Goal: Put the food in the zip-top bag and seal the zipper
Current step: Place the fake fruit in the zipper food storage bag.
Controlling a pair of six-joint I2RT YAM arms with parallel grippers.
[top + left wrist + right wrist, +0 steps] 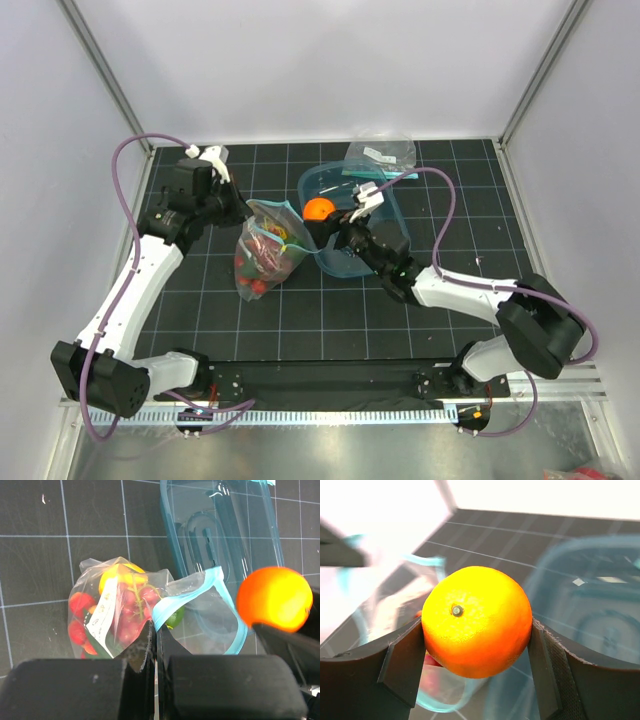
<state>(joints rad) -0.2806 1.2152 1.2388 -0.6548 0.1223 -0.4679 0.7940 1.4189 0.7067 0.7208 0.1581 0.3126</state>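
Teal tub (330, 186) just beside zip-top bag (268, 250)

white label (106, 612) on zip-top bag (192, 582), print too small to read

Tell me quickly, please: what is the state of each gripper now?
Left gripper: closed, pinching the zip-top bag.
Right gripper: closed on the orange, holding it.

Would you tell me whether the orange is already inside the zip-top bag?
No, the orange is clamped in the right claw, outside the zip-top bag.
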